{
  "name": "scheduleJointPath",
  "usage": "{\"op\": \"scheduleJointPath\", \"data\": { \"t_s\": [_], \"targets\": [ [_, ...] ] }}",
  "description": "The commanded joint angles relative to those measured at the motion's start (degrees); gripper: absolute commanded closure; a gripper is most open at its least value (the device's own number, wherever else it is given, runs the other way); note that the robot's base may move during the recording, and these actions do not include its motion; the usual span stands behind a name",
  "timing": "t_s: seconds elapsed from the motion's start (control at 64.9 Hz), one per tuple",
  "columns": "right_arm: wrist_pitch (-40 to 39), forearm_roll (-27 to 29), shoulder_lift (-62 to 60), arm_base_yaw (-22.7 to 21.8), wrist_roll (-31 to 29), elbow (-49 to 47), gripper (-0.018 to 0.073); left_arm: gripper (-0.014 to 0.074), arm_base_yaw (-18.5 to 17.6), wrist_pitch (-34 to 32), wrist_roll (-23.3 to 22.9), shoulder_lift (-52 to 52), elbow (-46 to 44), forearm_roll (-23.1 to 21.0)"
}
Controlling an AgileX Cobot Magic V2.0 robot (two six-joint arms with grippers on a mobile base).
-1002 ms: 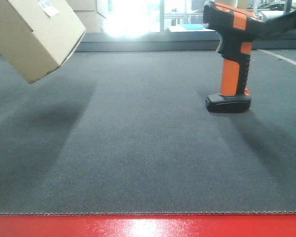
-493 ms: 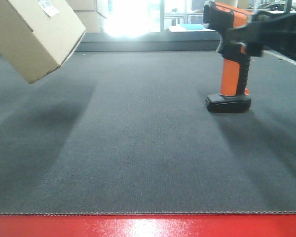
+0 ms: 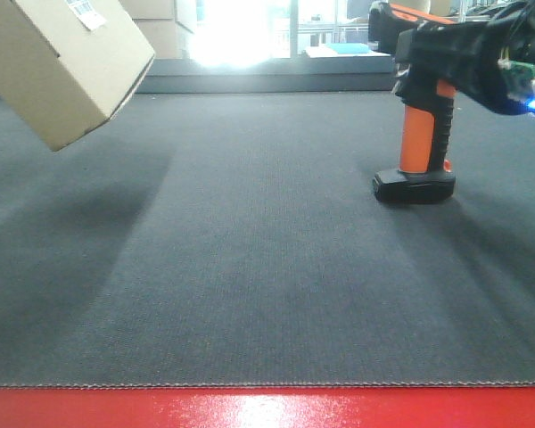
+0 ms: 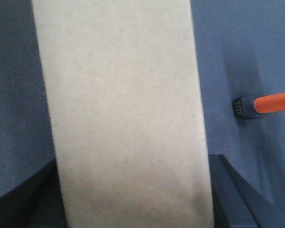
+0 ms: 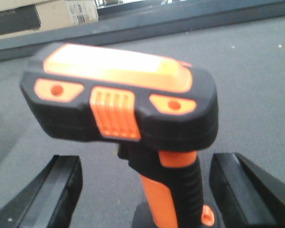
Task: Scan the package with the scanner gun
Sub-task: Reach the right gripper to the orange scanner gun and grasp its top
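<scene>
A tan cardboard package point(image 3: 62, 62) with a white label hangs tilted in the air at the top left. My left gripper point(image 4: 133, 202) is shut on it; the package point(image 4: 123, 109) fills the left wrist view between the dark fingers point(image 4: 230, 194). The orange and black scanner gun point(image 3: 419, 134) stands upright on its base on the grey mat at the right. My right gripper point(image 3: 432, 58) is open at the gun's head. In the right wrist view its fingers point(image 5: 57, 190) stand either side of the gun's handle point(image 5: 173, 190) without touching it. The gun also shows in the left wrist view point(image 4: 263, 103).
A dark grey mat point(image 3: 250, 267) covers the table, with a red edge point(image 3: 267, 408) at the front. A low dark ledge point(image 3: 267, 76) runs along the back, with cardboard boxes point(image 3: 160, 22) stacked behind it.
My right gripper has come in from the right and now reaches the scanner gun's head. The package and the scanner gun have not moved.
</scene>
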Motion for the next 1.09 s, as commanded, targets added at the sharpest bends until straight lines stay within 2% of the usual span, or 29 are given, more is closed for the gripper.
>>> {"op": "scheduleJointPath", "data": {
  "t_s": [0.0, 0.092, 0.555, 0.786, 1.079],
  "targets": [
    [-0.8, 0.3, 0.7, 0.1, -0.1, -0.3, 0.0075, 0.0707, -0.1, -0.4, 0.1, -0.5, -0.1, -1.6],
    [-0.8, 0.2, 1.4, 0.1, -0.1, -0.3, -0.0020, 0.0707, -0.1, -0.4, 0.1, -0.5, -0.1, -1.6],
    [-2.0, -0.3, 3.1, 0.1, -0.1, -3.1, -0.0009, 0.0707, -0.1, -0.4, 0.1, -0.5, -0.1, -1.6],
    [-2.5, 4.2, 5.8, 0.0, -0.1, -4.3, -0.0009, 0.0707, -0.1, -0.4, 0.1, -0.5, -0.1, -1.6],
    [-6.3, 4.2, 7.5, 0.0, -0.1, -4.3, -0.0009, 0.0707, -0.1, -0.4, 0.1, -0.5, -0.1, -1.4]
  ]
}}
